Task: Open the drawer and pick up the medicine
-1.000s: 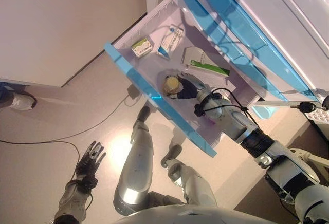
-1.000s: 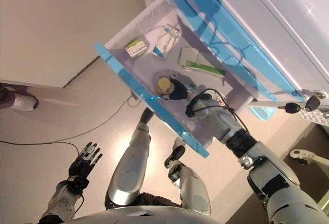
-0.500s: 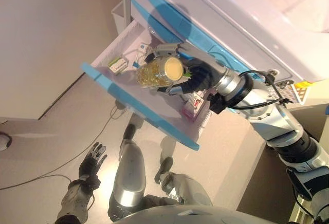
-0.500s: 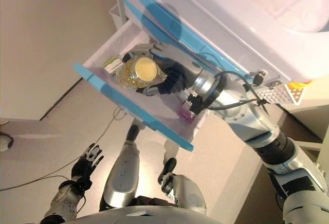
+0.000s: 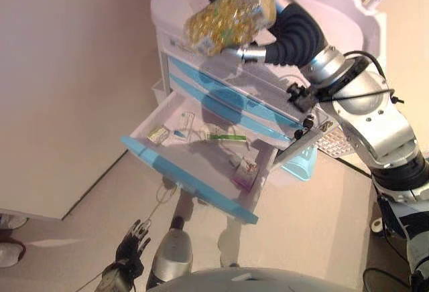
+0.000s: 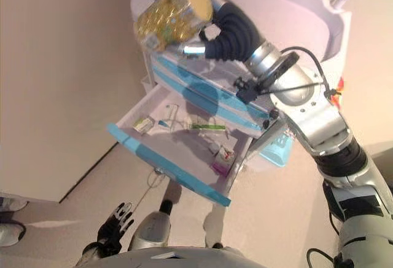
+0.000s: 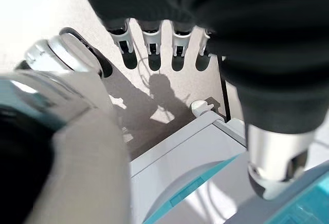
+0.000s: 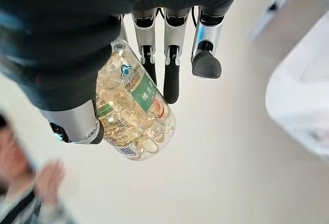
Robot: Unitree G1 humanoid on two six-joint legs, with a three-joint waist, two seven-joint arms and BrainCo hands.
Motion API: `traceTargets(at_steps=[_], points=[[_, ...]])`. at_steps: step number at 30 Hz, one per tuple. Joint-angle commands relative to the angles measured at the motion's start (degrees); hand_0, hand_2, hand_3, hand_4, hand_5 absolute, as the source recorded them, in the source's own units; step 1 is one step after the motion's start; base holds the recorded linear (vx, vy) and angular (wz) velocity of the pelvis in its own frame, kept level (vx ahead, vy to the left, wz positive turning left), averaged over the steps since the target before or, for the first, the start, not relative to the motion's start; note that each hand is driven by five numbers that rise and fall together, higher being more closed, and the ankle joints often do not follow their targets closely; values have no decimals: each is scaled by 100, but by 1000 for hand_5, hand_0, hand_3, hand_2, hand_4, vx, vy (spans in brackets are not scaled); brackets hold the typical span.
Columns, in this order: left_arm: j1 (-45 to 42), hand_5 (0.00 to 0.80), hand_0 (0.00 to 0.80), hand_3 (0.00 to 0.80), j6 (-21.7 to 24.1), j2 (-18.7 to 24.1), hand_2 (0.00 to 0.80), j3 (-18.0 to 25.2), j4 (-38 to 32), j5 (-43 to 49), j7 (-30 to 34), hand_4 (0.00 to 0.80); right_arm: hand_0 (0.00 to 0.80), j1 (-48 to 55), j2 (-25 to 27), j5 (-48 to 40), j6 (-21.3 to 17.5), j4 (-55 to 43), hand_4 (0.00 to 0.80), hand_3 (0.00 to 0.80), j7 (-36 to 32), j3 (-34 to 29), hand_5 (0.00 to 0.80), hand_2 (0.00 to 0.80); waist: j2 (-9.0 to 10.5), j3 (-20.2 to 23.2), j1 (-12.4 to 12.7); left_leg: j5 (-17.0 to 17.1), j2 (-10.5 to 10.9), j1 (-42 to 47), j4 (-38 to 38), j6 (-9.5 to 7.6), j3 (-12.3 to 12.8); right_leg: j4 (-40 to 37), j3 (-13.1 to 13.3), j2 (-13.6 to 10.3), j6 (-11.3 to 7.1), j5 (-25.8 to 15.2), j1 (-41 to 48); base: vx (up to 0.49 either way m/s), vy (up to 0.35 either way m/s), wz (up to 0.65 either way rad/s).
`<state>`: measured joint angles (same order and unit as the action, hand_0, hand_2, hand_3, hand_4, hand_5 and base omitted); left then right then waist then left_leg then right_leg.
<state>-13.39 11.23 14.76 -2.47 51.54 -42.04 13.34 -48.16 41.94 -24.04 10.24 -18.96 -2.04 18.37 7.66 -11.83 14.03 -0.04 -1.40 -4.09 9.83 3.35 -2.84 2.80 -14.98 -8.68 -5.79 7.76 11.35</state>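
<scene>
My right hand (image 5: 287,34) is shut on the medicine, a clear bottle (image 5: 228,16) full of yellow capsules with a yellow cap. It holds the bottle tilted, high in front of the white cabinet's top. The right wrist view shows fingers and thumb (image 8: 77,124) curled round the bottle (image 8: 134,116), which has a green label. The bottom drawer (image 5: 190,183) with a blue front stands pulled open below. My left hand (image 5: 129,252) hangs low near the floor, open and empty; it also shows in the left wrist view (image 7: 154,39).
Several small medicine boxes lie in the drawer: a green and white box (image 5: 159,133), a long green-striped box (image 5: 225,137), a pink box (image 5: 244,173). The cabinet (image 5: 221,94) has two shut blue drawers above. A light blue basket (image 5: 303,165) hangs at its side. A blurred person (image 8: 28,193) shows in the right wrist view.
My right hand took the bottle from the drawer's floor and raised it up above the cabinet's drawers. The camera has tilted up with it. The left hand stays low.
</scene>
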Motion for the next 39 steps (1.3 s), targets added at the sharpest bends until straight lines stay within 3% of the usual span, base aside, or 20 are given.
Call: traceTargets(at_steps=[1, 9, 18, 27, 36, 37, 38, 39], points=[[-236, 0, 0, 0, -48, 99, 0, -27, 148, 285, 39, 0, 800, -568, 24, -219, 7, 556, 800, 800, 726, -298, 800, 800, -90, 295, 174, -196, -95, 768, -562, -99, -259, 248, -106, -194, 24, -546, -271, 78, 61, 6], [-318, 0, 0, 0, -244, 137, 0, -89, 86, 276, -59, 0, 800, -1565, 128, -85, 611, 3108, 800, 800, 1695, 150, 800, 800, -223, 390, 348, -157, -19, 853, -520, -105, -339, 239, -318, -313, 23, -554, -91, 76, 80, 10], [-305, 0, 0, 0, -423, 343, 0, -198, 104, 210, -133, 0, 800, -2503, 482, 421, 1085, 5939, 800, 800, 1236, 1138, 800, 800, -254, 292, 560, -189, 46, 888, -406, -124, -425, 305, -465, -404, 15, -560, 16, 51, 51, 8], [-301, 0, 0, 0, -452, 457, 0, -209, 154, 177, -139, 0, 800, -2483, 436, 1150, 1467, 7181, 800, 800, 288, 1576, 800, 800, -241, 202, 673, -219, 72, 887, -352, -163, -450, 328, -474, -448, -22, -572, 48, 25, 19, 2], [-321, 0, 0, 0, -480, 565, 0, -279, 127, 161, -95, 0, 800, -2374, 340, 1708, 1319, 7662, 800, 800, -60, 1663, 800, 800, -237, 156, 735, -242, 73, 898, -331, -192, -483, 333, -451, -437, -52, -572, 71, 0, 0, 0], [-322, 0, 0, 0, -482, 569, 0, -280, 126, 168, -89, 0, 678, -2373, 339, 1742, 1313, 7668, 678, 678, -58, 1665, 678, 678, -236, 155, 737, -241, 73, 898, -333, -193, -483, 333, -450, -435, -53, -573, 70, 0, 0, 0], [-321, 0, 0, 0, -492, 576, 0, -289, 132, 170, -79, 0, 0, -2387, 335, 1784, 1326, 7684, 0, 0, -14, 1673, 0, 0, -234, 156, 740, -236, 70, 900, -342, -196, -482, 330, -452, -432, -59, -578, 69, 0, 0, 0], [-336, 0, 0, 0, -490, 582, 0, -295, 132, 170, -59, 0, 0, -2398, 349, 1819, 1271, 7705, 0, 0, 0, 1685, 0, 0, -236, 162, 739, -231, 68, 909, -353, -195, -484, 326, -453, -430, -63, -580, 74, 0, 0, 0]])
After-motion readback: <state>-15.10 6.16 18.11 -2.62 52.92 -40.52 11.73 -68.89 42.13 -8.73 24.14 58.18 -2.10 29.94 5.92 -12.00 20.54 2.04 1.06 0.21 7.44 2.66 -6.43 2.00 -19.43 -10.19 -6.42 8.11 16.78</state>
